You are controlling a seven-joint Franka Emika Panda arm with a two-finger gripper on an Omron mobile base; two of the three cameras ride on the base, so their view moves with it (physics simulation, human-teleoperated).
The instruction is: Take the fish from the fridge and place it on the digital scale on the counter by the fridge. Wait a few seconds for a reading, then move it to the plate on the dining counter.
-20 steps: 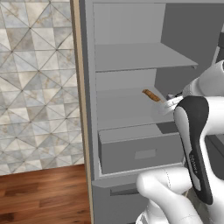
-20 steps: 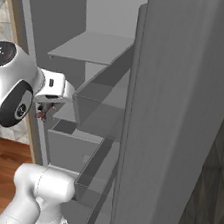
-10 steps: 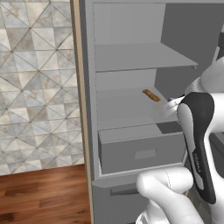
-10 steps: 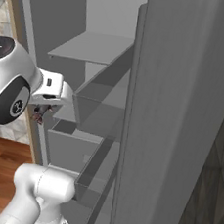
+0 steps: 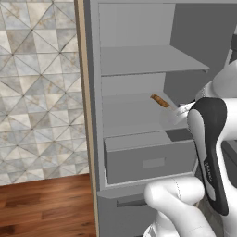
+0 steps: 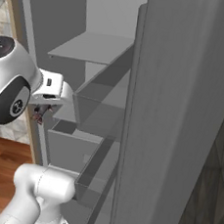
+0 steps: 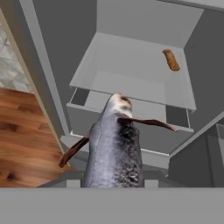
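Jaws pinch the fish [image 7: 114,148] tight, hanging it at the fridge [image 5: 139,69] opening, above the drawer [image 7: 131,118], presumably so its fins miss the shelves during carry-out.

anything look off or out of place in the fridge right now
Nothing looks spilled or damaged. The fridge stands open with its grey drawer pushed in. A small brown item lies alone on the middle shelf. The fish sits in the shut gripper, in front of the shelves.
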